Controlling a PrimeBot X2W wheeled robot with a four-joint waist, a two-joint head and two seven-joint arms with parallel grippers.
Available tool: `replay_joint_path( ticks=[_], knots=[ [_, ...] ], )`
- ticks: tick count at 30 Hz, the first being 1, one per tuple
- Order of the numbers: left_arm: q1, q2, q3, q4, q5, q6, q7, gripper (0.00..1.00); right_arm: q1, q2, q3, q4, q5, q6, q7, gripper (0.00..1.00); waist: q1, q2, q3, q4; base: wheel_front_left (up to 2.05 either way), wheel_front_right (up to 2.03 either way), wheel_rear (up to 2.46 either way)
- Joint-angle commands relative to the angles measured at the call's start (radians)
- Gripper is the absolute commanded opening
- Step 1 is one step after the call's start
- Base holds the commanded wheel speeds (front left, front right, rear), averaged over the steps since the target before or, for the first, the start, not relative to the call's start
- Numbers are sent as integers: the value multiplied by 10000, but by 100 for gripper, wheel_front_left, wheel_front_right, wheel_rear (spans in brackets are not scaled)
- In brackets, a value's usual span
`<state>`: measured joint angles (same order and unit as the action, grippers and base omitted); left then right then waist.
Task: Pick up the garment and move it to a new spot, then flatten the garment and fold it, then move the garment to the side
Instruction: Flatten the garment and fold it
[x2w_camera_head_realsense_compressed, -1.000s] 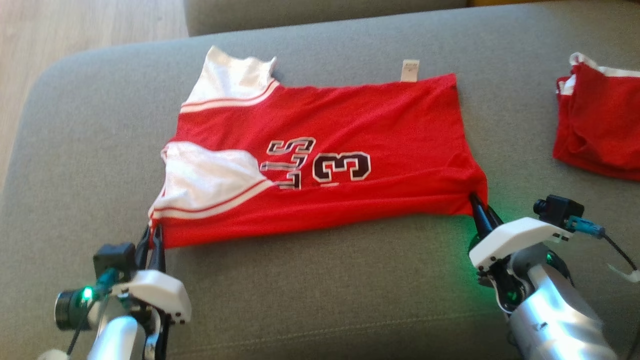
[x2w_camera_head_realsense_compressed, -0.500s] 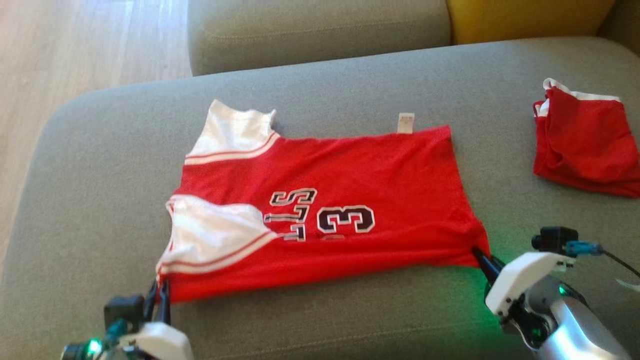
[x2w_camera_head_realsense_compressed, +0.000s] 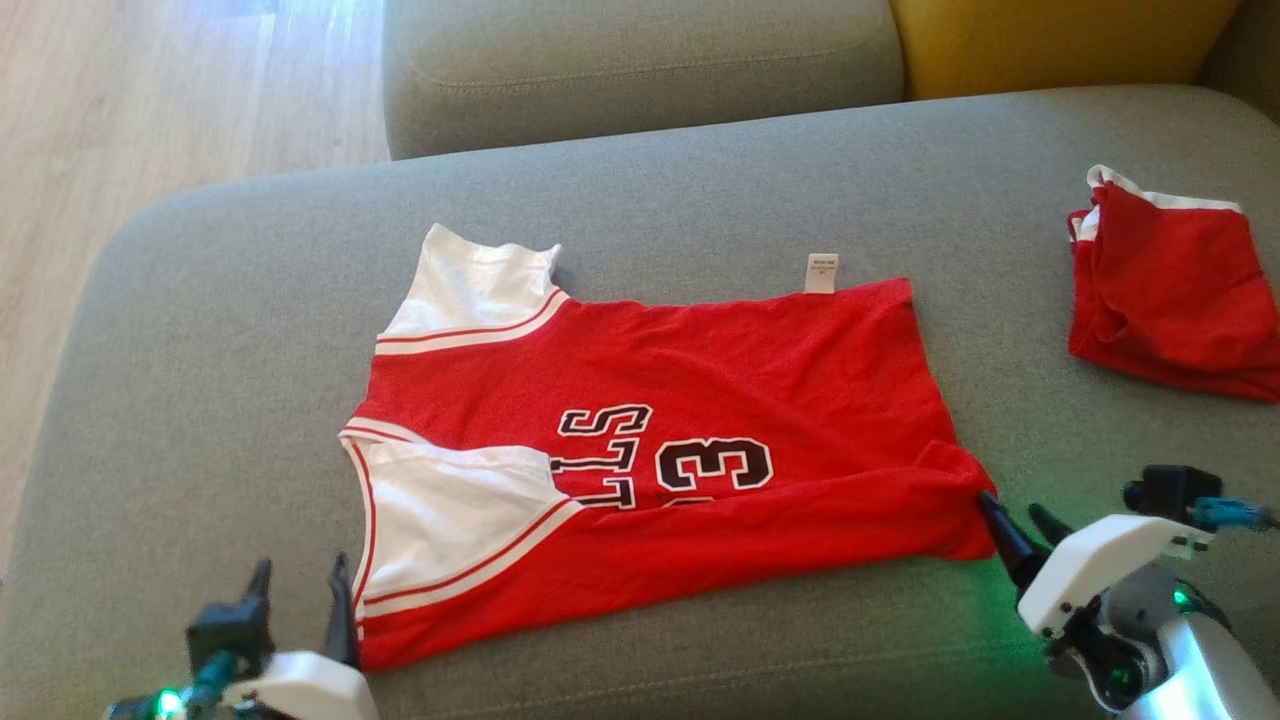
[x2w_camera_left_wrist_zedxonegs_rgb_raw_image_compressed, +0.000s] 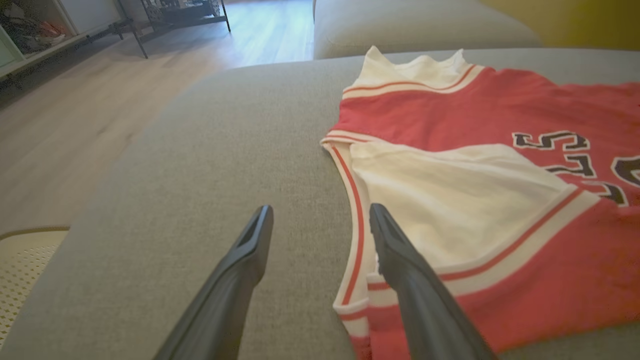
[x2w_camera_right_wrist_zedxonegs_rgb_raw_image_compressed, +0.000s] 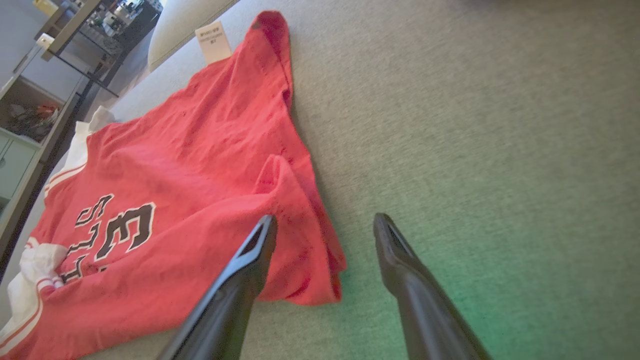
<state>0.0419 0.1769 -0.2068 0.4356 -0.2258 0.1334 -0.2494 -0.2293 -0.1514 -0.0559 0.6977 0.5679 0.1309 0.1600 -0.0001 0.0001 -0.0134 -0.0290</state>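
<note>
Both just released: left gripper (x2w_camera_head_realsense_compressed: 300, 580) and right gripper (x2w_camera_head_realsense_compressed: 1012, 512) wide open, empty. Jersey (x2w_camera_head_realsense_compressed: 650, 400) fold looks laid; more folding next.

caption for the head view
Red jersey laid on grey sofa, left gripper and right gripper open at its near corners.

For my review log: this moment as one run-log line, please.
garment: red jersey spread on sofa | left gripper: open at armhole-end near corner | right gripper: open at hem-end near corner | held: nothing
</note>
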Motion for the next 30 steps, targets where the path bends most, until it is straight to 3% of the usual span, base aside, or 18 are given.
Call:
replay_joint_path(
  ticks=[1, 6, 11, 14, 18, 30],
  knots=[
    [-417, 254, 460, -397, -63, 82, -124, 100, -121, -36, 29, -334, -178, -2, -31, 100, 1, -1, 23, -5, 0, 0, 0],
    [-685, 471, 976, -1532, -4, 424, -124, 100, -233, 491, -803, -1400, -1068, -2, 85, 100, 1, -1, 249, -40, 0, 0, 0],
    [-1260, 623, 1497, -2740, 96, 569, -124, 100, -340, 709, -568, -3252, -2144, -2, -723, 100, 1, -1, 693, -242, 0, 0, 0],
    [-1717, 758, 1618, -2938, 126, 438, -124, 100, -395, 779, -217, -4085, -2806, -2, -1276, 100, 1, -1, 1060, -429, 0, 0, 0],
    [-2642, 1188, 1467, -2651, 240, 43, 68, 100, -510, 893, 187, -4908, -3145, -2, -1851, 100, 1, -1, 1697, -778, 0, 0, 0],
    [-6732, 2949, 655, -344, 394, -1968, 2970, 100, -1178, 1008, 1041, -6077, -2974, -2, -3198, 100, 1, -1, 3902, -1995, 0, 0, 0]
  ],
)
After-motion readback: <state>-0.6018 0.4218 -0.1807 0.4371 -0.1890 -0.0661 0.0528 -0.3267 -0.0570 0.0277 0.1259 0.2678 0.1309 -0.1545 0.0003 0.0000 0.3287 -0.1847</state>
